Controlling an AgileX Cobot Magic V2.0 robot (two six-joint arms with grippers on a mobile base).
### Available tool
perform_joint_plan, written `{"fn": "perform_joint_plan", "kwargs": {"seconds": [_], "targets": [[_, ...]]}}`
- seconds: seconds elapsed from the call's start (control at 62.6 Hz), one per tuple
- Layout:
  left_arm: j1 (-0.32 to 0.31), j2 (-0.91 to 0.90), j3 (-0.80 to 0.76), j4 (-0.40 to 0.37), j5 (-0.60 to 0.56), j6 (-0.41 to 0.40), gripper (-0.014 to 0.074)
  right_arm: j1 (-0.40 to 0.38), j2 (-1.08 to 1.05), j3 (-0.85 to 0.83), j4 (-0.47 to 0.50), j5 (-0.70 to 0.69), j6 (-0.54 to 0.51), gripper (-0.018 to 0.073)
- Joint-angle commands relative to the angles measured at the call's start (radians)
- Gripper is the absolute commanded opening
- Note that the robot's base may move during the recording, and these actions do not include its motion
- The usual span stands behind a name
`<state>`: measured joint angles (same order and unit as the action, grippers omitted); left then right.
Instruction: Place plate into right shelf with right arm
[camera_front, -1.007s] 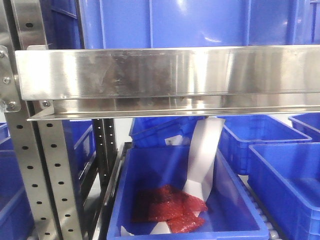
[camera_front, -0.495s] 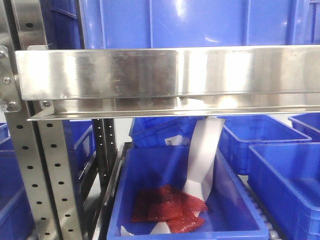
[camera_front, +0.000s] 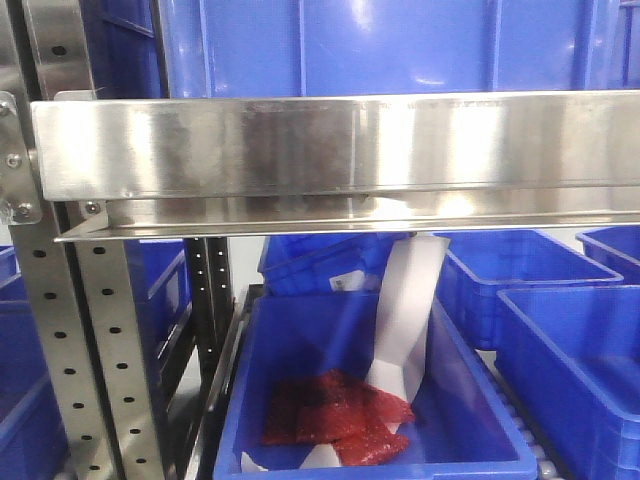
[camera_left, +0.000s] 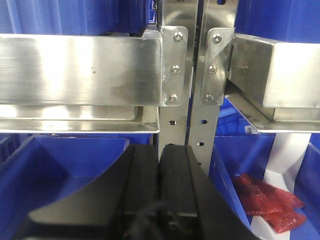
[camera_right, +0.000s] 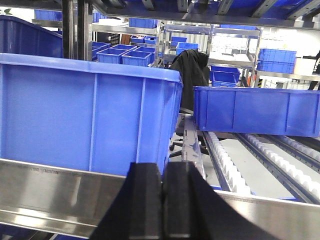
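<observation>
The plate is out of view in every frame. The right shelf shows as a brushed steel rack with a wide shiny rail (camera_front: 340, 145) and a perforated upright (camera_front: 100, 350), close in front of the front camera. In the left wrist view, two rails meet at paired uprights (camera_left: 200, 100). My left gripper (camera_left: 160, 150) is shut with nothing in it, just below and in front of those uprights. My right gripper (camera_right: 163, 167) is also shut and empty. It hovers at the height of a shelf rail (camera_right: 50, 190), in front of a large blue bin (camera_right: 85, 115).
Below the rail, a blue bin (camera_front: 300, 340) holds red packets (camera_front: 335, 410) and a tall bent white paper strip (camera_front: 405, 310). More blue bins (camera_front: 570, 340) sit to the right. Roller tracks (camera_right: 225, 165) and another blue bin (camera_right: 255, 110) lie beyond the right gripper.
</observation>
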<state>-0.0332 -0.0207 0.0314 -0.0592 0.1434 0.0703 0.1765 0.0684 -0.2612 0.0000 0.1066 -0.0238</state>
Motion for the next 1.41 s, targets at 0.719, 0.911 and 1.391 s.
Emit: {"fn": "perform_joint_plan", "kwargs": {"seconds": [0.719,0.911,1.391], "targets": [[-0.006,-0.002,0.008,-0.004,-0.084,0.003,-0.0047,-0.142,-0.091,0.282,0.036,-0.287,-0.002,0.005],[-0.006,-0.002,0.008,-0.004,-0.084,0.003,-0.0047,-0.142,-0.091,0.282,0.036,-0.277,-0.002,0.005],[-0.006,-0.002,0.008,-0.004,-0.084,0.003,-0.0047,-0.142,-0.091,0.282,0.072,-0.219,-0.002,0.005]]}}
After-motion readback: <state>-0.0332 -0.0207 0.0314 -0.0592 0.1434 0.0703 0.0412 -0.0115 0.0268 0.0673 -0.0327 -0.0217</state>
